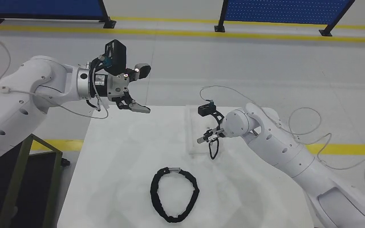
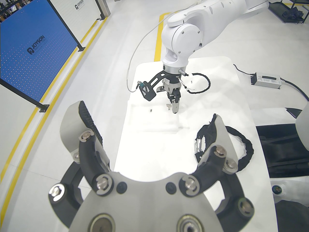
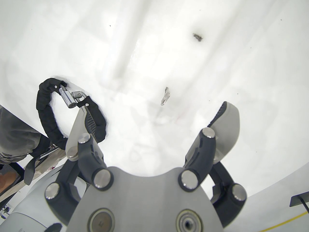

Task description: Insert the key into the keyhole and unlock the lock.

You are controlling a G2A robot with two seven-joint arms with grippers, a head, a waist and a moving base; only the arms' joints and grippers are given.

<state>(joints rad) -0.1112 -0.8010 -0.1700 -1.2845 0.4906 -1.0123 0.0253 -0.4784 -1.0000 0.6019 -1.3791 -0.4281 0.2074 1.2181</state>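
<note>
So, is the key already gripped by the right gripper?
No, the key lies bare on the table, untouched by the open right gripper.

A pale, glossy floor (image 1: 256, 62) is seen all around a white table (image 1: 114, 171). At the far side two blue perforated panels (image 1: 285, 11) are set on black feet, and a yellow line (image 1: 171, 29) is laid on the floor just before them. A second yellow stripe (image 1: 336, 149) is run past the table, left and right. A dark frame (image 1: 23, 176) is placed at the near left. A grey power box (image 2: 266, 80) with black cables is laid on the floor beside the table.
</note>
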